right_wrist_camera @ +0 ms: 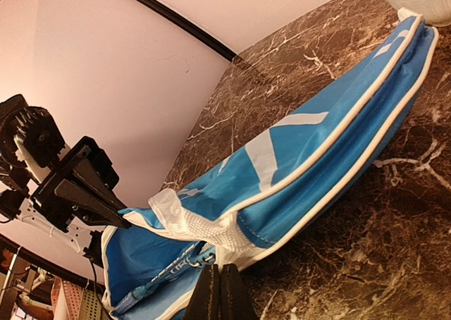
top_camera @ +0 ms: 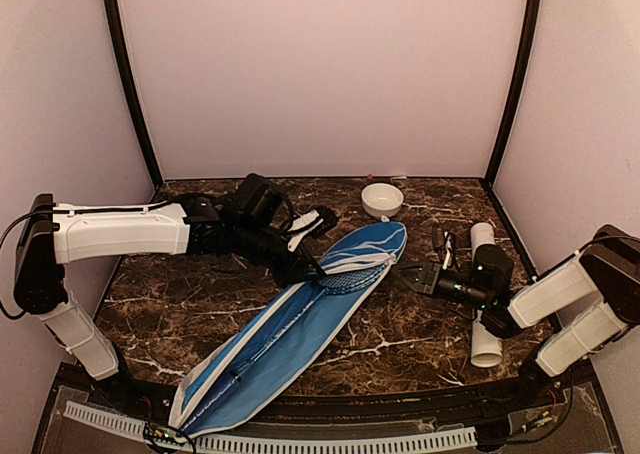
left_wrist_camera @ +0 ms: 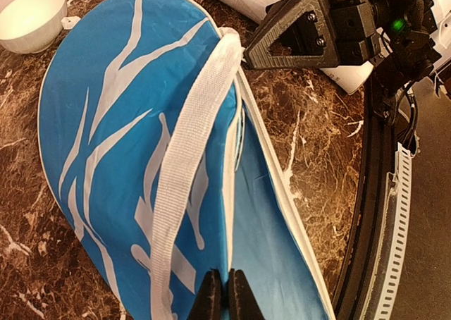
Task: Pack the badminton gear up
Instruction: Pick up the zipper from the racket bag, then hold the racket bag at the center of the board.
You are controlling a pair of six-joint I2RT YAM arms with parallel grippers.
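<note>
Racket cover (top_camera: 375,246): lies slantwise on the bench (top_camera: 170,299), open along one long side
Racket (top_camera: 352,276): inside the cover, strung head showing at the opening near the wide end
Left end effector (left_wrist_camera: 225,300): tips pressed together, pinching the cover's white-trimmed upper edge, flap lifted
Right end effector (right_wrist_camera: 220,292): tips pressed together at the cover's white trim; hold on fabric unclear
Tube (top_camera: 486,346): right of the cover, under the right arm
Bowl (top_camera: 382,199): just beyond the cover's wide end
</note>
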